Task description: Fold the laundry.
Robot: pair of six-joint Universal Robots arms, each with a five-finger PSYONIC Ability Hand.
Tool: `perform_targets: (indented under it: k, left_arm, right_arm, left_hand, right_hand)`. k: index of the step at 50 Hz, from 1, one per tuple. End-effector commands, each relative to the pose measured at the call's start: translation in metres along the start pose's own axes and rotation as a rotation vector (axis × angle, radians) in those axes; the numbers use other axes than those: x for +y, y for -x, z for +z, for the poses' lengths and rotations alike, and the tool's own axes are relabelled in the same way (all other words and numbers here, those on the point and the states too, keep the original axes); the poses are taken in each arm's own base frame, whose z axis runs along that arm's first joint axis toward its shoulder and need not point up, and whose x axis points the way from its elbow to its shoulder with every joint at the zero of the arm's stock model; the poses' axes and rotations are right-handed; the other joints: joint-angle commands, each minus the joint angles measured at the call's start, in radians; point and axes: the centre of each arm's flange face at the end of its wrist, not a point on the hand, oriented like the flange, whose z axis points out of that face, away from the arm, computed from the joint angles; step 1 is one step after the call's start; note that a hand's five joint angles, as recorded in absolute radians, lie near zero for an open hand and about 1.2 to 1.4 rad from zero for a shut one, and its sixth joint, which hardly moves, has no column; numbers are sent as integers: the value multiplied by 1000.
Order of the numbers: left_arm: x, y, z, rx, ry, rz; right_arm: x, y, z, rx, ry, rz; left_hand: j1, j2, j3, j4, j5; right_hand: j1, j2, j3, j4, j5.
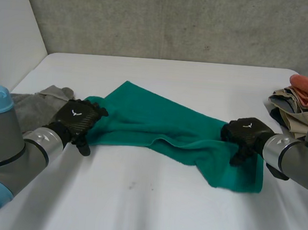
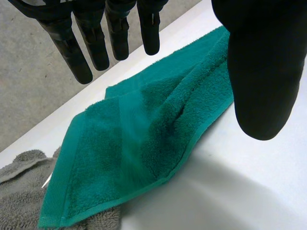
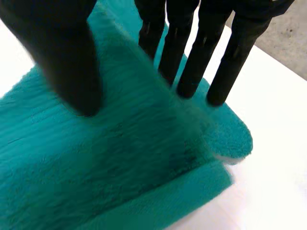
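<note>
A green towel (image 1: 159, 120) lies stretched and rumpled across the white table (image 1: 152, 205), with one hand at each end. My left hand (image 1: 76, 117) hovers over the towel's left end, next to its corner. In the left wrist view its fingers (image 2: 117, 38) are straight and spread, well apart from the thumb, above the towel (image 2: 144, 143) and holding nothing. My right hand (image 1: 248, 132) is down on the right end. In the right wrist view its fingers (image 3: 192, 62) and thumb bear on the towel (image 3: 120, 167) from either side of a raised ridge, pinching it.
A grey towel (image 1: 37, 100) lies under the green one's left end, beneath my left hand (image 2: 19, 191). A pile of laundry (image 1: 296, 102), orange and beige pieces, sits at the table's right edge behind my right arm. Bare tabletop lies in front of the towel.
</note>
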Motion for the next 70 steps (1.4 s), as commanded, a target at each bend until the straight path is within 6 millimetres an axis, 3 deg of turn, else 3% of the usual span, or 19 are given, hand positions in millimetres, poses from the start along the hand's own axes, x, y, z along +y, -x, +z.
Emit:
perform_targets:
  k: [1,3,7,8,16,26,30,31,33,35,38,40,43,47,54,58,61,66,70]
  left_arm:
    - [1,0,0,1,2,-2]
    - [1,-1,0,3,3,-5]
    - [3,-2,0,6,10,-39]
    - [4,-2,-1,6,14,-59]
    - [5,0,2,1,16,-160]
    - [23,-8,23,14,57,-178]
    - [24,-2,34,-50,44,-180]
    - [24,-4,36,-54,43,-187]
    - [25,-6,37,-47,47,-200]
    - [26,-8,38,-51,56,-206]
    - [23,-8,36,-59,52,-205]
    - [5,-2,27,-77,7,-202]
    - [-26,13,5,-118,-76,-193]
    - [-57,30,-20,-175,-168,-171]
    - [-87,64,-54,-286,-249,-159]
    - [-87,59,-60,-250,-221,-140]
    - [-84,54,-53,-219,-202,-84]
    - [-61,58,-3,-206,-118,27]
    - [-52,54,41,-198,-92,111]
  right_arm:
    - [-9,6,-3,-4,-27,-16]
    - [-15,3,-5,6,-48,-24]
    - [-60,6,-27,35,-190,-83]
    - [-79,9,-42,46,-254,-109]
    - [-148,31,-112,63,-520,-159]
    - [-191,39,-176,81,-723,-148]
    - [-198,37,-196,104,-769,-144]
    - [-200,36,-201,114,-780,-147]
    - [-201,36,-205,118,-790,-150]
    - [-201,35,-207,125,-792,-150]
    - [-199,32,-202,133,-776,-160]
    - [-194,20,-192,171,-740,-173]
    - [-175,-16,-160,264,-616,-191]
    - [-152,-50,-142,342,-467,-228]
    - [-124,-59,-119,321,-258,-344]
    - [-105,-57,-99,261,-163,-388]
    - [-91,-58,-80,229,-111,-373]
    - [-65,-60,-36,196,-19,-355]
    - [-68,-64,-4,277,-43,-392]
  left_hand:
    - [72,59,59,55,53]
    - [72,59,59,55,53]
    - [72,59,59,55,53]
    - [72,59,59,55,53]
    - [63,50,50,46,44]
    - [83,70,70,66,65]
    - [402,389,389,385,384]
    - [729,716,716,712,710]
    - [1056,1043,1043,1039,1038]
    - [1102,1089,1089,1085,1083]
    - [1102,1089,1089,1085,1083]
    - [1102,1089,1089,1085,1083]
    - [1102,1089,1089,1085,1083]
    - [1102,1089,1089,1085,1083]
    - [1102,1089,1089,1085,1083]
    - [1102,1089,1089,1085,1083]
    - [1102,1089,1089,1085,1083]
    - [1102,1089,1089,1085,1083]
    - [1102,1089,1089,1085,1083]
  right_hand:
    - [491,488,495,497,500]
    - [491,488,495,497,500]
    - [491,488,495,497,500]
    - [491,488,495,497,500]
    - [491,488,495,497,500]
    - [491,488,495,497,500]
    - [491,488,495,497,500]
    - [491,488,495,497,500]
    - [491,488,495,497,500]
    - [491,488,495,497,500]
    - [491,488,495,497,500]
    - [491,488,495,497,500]
    - [491,488,495,497,500]
    - [491,488,495,497,500]
    - [491,488,495,497,500]
    - [491,488,495,497,500]
    - [491,488,495,497,500]
    - [491,488,495,497,500]
    - [491,488,495,497,500]
